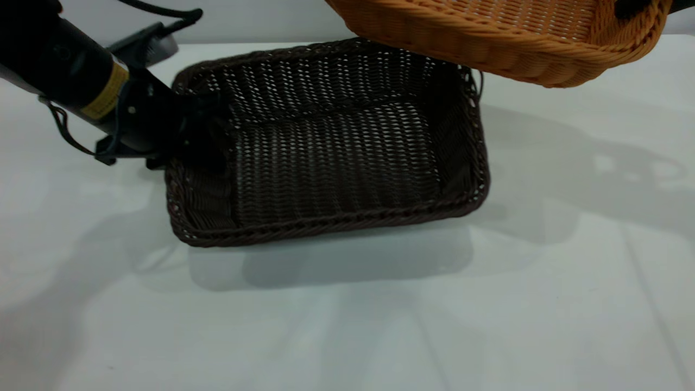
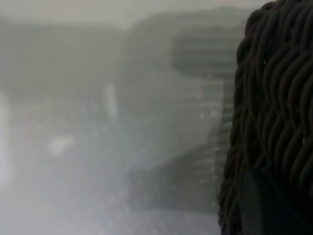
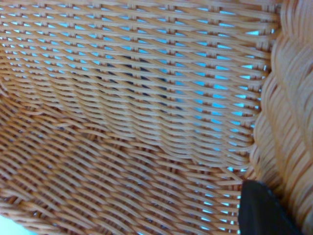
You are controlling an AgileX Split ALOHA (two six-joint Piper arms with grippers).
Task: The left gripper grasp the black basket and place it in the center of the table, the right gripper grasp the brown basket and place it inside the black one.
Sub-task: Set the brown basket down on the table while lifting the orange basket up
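Note:
The black basket [image 1: 336,157] is held just above the white table [image 1: 347,315], near its middle. My left gripper [image 1: 203,144] is at the basket's left end, shut over that wall and rim. The left wrist view shows the dark weave [image 2: 279,98] close up, with one finger [image 2: 259,205] pressed against it. The brown basket [image 1: 488,38] hangs tilted in the air above the black basket's far right corner. My right gripper [image 1: 632,6] holds it at its right rim, mostly out of frame. The right wrist view looks into the orange weave [image 3: 122,122], with one finger [image 3: 261,210] on the inside of the rim.
The yellow-banded left arm [image 1: 81,76] reaches in from the upper left, with a thin cable looping below it. White tabletop spreads in front of and to the right of the black basket. A pale wall [image 1: 260,19] runs along the table's far edge.

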